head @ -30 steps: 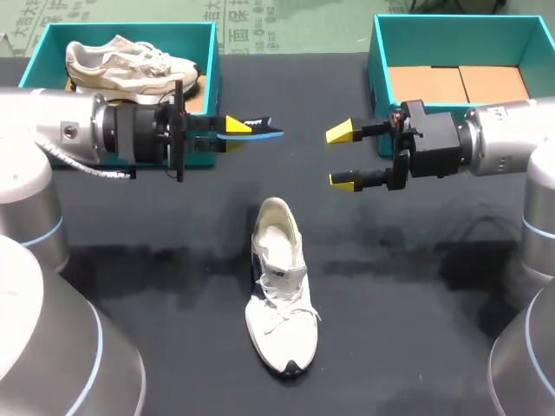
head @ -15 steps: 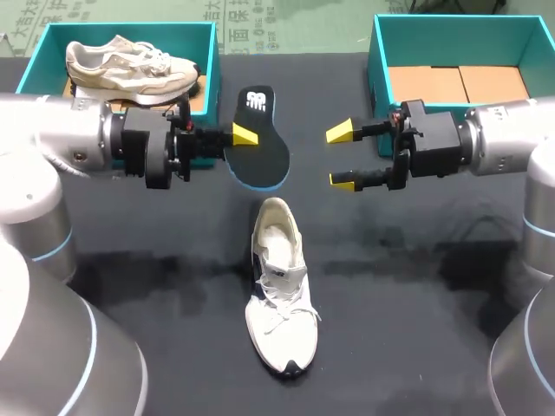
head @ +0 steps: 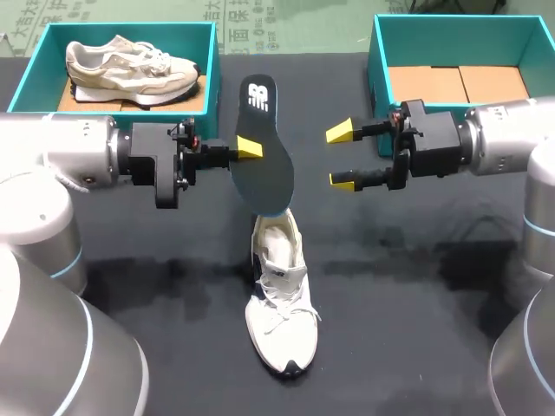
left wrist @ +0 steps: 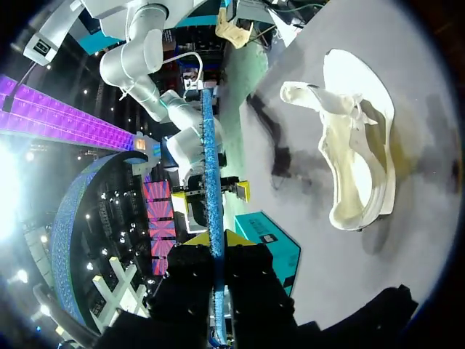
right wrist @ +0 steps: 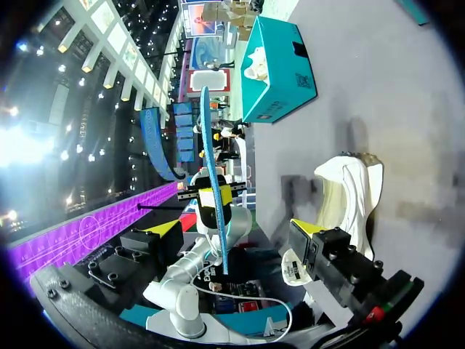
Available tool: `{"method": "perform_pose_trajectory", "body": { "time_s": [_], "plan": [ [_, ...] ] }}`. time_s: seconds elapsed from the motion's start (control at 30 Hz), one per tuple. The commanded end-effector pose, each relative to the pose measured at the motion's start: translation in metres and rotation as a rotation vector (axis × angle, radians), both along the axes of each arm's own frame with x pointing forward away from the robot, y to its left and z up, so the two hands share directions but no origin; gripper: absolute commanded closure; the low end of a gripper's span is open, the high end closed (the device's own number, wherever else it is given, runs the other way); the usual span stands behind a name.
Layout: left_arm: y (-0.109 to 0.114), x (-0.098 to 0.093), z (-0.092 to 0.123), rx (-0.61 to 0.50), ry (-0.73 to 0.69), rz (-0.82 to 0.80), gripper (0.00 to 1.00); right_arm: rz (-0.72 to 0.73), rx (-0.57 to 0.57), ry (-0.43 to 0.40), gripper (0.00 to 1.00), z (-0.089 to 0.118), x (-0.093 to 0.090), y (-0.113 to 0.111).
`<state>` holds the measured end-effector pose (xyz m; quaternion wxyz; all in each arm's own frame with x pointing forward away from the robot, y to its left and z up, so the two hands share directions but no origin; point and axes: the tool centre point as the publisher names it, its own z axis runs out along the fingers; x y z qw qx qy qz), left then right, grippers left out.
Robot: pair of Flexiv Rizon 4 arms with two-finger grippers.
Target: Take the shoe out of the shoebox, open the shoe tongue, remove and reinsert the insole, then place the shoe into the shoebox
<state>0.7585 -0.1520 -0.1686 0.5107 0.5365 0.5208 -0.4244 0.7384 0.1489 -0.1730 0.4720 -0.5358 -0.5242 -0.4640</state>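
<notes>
The flat black, blue-edged insole [head: 265, 178], a white logo printed at its heel, is pinched at its edge by the left gripper [head: 249, 147], toe end over the white lace-up sneaker [head: 279, 295] on the black table [head: 416, 286], with the right gripper [head: 341, 157] beside it, fingers spread.

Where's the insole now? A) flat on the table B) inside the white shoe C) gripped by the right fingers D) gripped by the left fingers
D: the left gripper is shut on the insole, holding it up above the white shoe; the right gripper is open and empty.
</notes>
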Motion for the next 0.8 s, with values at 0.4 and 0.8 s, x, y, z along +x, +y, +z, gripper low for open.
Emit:
{"method": "perform_pose_trajectory", "body": {
  "time_s": [0.4,0.8],
  "plan": [
    [-0.006,0.003,-0.003,-0.024,-0.019,0.023,1.00,0.059,-0.042,-0.074,0.00,-0.006,-0.001,0.029],
    [-0.007,0.004,-0.003,-0.017,-0.017,0.036,1.00,0.039,-0.031,-0.075,0.00,-0.008,-0.002,0.032]
  ]
}}
